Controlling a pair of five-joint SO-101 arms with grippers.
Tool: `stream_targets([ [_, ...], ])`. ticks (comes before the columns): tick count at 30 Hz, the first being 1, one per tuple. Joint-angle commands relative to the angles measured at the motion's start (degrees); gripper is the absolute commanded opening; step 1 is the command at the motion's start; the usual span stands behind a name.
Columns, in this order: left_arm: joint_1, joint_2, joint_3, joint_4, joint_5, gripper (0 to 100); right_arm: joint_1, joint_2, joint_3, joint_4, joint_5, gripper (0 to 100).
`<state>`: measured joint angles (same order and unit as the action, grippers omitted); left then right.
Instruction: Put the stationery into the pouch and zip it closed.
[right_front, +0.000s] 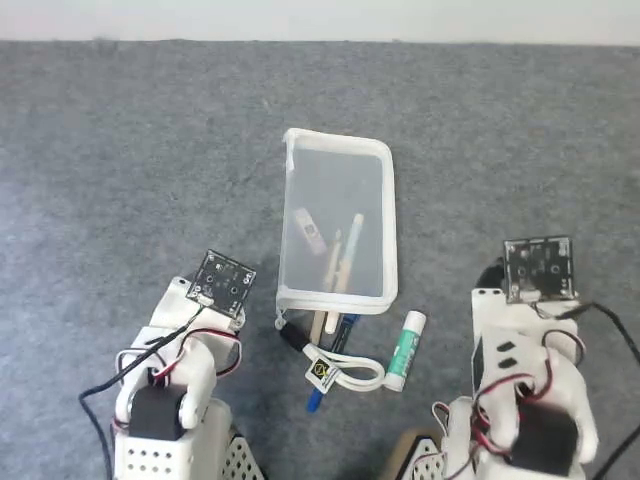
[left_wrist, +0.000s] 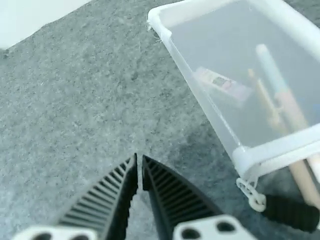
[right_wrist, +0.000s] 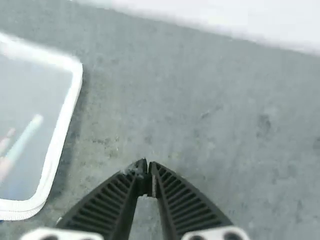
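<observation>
Grey carpet (right_front: 120, 150) bears one translucent pouch (right_front: 340, 185), long axis 12-to-6, mouth toward 6 with pens (right_front: 340, 330) poking out, then one glue stick (right_front: 405, 352) outside at its 5 o'clock, cap toward 12, and left claw (left_wrist: 139, 167) and right claw (right_wrist: 148, 172), both pinched together, empty.

clear pouch (right_front: 337, 190) open, pens (right_front: 338, 265) sticking out, glue stick (right_front: 405, 350) beside it

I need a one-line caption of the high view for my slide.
Clear pouch on grey carpet, pens protruding from its near end, a glue stick lying outside beside them.
</observation>
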<state>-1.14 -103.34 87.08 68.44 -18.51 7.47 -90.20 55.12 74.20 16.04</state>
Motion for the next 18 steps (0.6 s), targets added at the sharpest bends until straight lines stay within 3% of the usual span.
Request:
stream_targets([
  [1, -1.67, -0.97, -4.0, -1.67, 1.23, 1, -2.59, 1.54, -6.24, 1.36, 2.73, 0.7],
  [11, -12.48, -1.14, -6.02, -2.37, 10.02, 2, -15.34, 16.31, -18.46, 7.87, 2.99, 0.7],
  [18, -19.34, -1.14, -5.85, -2.99, 11.96, 3, -26.77, 24.22, -23.47, 10.42, 0.35, 0.9],
])
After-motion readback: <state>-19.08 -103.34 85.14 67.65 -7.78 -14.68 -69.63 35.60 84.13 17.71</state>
